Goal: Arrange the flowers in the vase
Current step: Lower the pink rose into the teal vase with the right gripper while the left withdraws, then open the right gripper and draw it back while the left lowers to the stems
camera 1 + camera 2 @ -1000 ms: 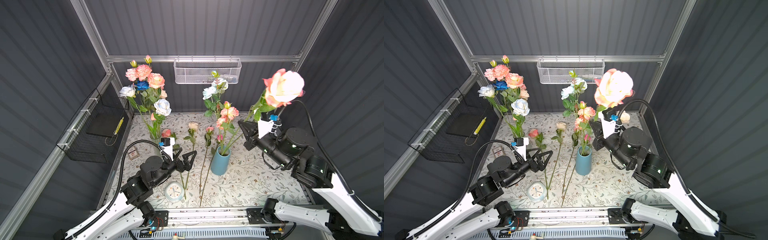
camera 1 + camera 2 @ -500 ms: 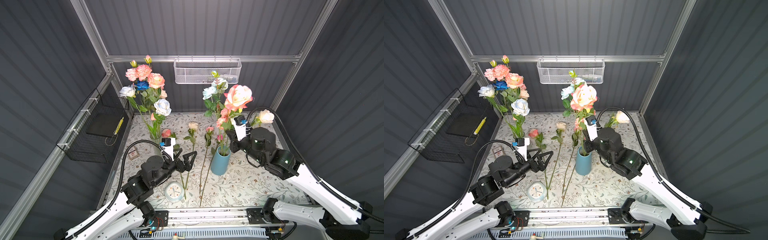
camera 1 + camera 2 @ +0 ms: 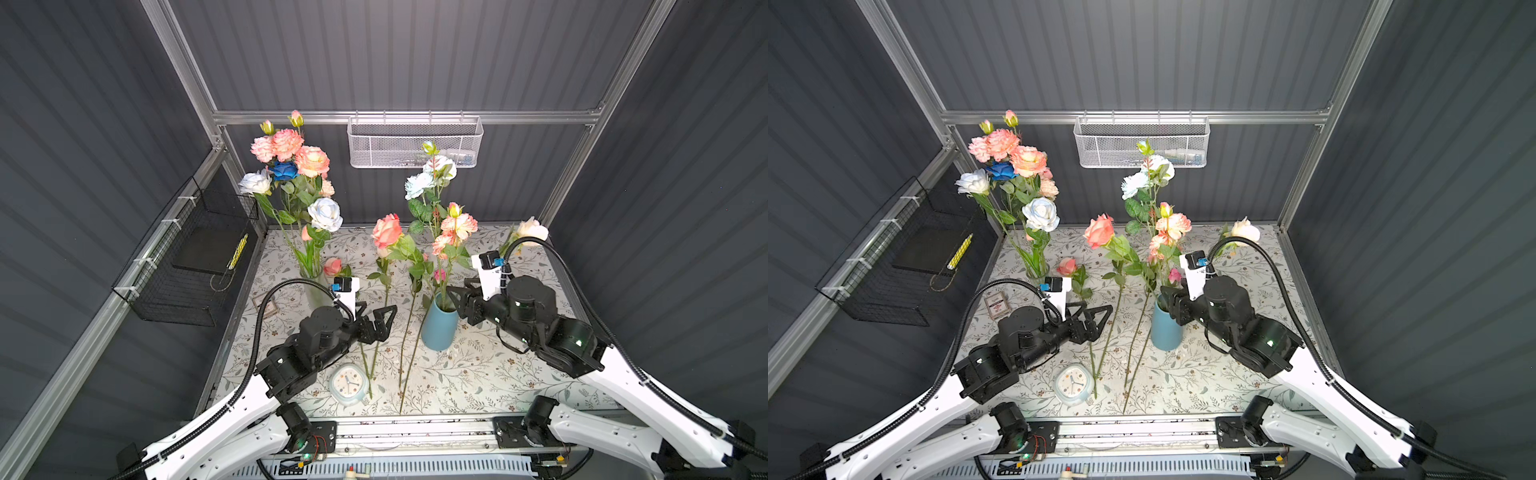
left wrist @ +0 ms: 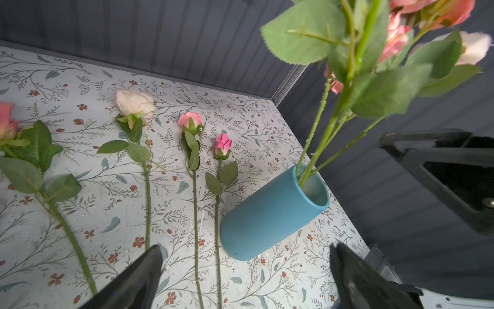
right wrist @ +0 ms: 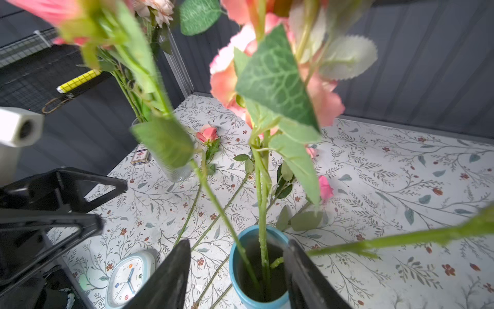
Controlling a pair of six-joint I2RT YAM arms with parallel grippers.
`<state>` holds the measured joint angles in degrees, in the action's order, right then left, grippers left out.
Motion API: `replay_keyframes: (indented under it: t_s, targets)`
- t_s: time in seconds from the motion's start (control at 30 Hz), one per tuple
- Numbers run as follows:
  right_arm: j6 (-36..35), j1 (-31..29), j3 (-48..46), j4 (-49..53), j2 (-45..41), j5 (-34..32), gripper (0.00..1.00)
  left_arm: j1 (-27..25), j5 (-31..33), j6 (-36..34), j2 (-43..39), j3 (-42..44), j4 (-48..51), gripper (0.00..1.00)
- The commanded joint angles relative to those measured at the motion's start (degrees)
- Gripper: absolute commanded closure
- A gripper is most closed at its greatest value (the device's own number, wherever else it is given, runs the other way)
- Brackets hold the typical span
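The blue vase (image 3: 439, 328) (image 3: 1166, 330) stands mid-table holding several flowers: a coral rose (image 3: 386, 230) that leans left, a pink peony (image 3: 459, 224) and pale blue blooms (image 3: 419, 185). My right gripper (image 3: 458, 300) (image 5: 238, 254) is open at the vase mouth (image 5: 256, 235), its jaws apart on either side of the stems and gripping none. My left gripper (image 3: 384, 318) (image 4: 246, 263) hangs open over loose flowers lying on the cloth: a cream rose (image 4: 135, 103), two pink buds (image 4: 190, 120) and a coral one (image 4: 5, 120). Another cream rose (image 3: 530, 228) stands in the blue vase, leaning far to the right.
A glass vase (image 3: 316, 289) with a tall mixed bouquet (image 3: 299, 166) stands at the back left. A small clock (image 3: 350, 383) lies near the front edge and a card box (image 3: 268, 305) at the left. Wire baskets hang on the back wall (image 3: 415, 143) and the left wall (image 3: 195, 266).
My right arm swung down and left from high up with the coral rose, set its stem into the blue vase and opened its jaws. The left arm dipped a little.
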<state>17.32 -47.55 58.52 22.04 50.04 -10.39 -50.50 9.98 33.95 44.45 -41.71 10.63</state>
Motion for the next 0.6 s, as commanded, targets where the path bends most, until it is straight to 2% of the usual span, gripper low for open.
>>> replay_keyframes:
  t_s: [0.0, 0.13, 0.3, 0.43, 0.57]
  targets:
    - [3.44, 0.0, -1.6, -1.12, -2.57, 3.5, 0.39, -0.03, 3.31, 1.36, 0.57, -1.88, 3.02, 0.0]
    - [4.77, -0.08, -3.33, -1.8, -6.24, 6.89, 0.38, -0.01, 6.89, 2.57, 2.93, -2.54, 6.05, 0.0]
    - [5.61, -0.32, -5.13, -2.48, -10.4, 8.24, 0.38, 0.06, 8.37, 1.99, 12.2, -5.76, 10.81, 0.05]
    - [5.71, -0.44, -5.39, -2.01, -12.88, 7.75, 0.39, 1.36, 8.55, 1.31, 22.82, -7.96, 12.23, 0.13]
    - [5.86, -0.64, -5.34, -1.31, -15.18, 7.35, 0.4, 6.49, 2.73, 1.72, 32.01, -7.87, 8.02, 0.27]
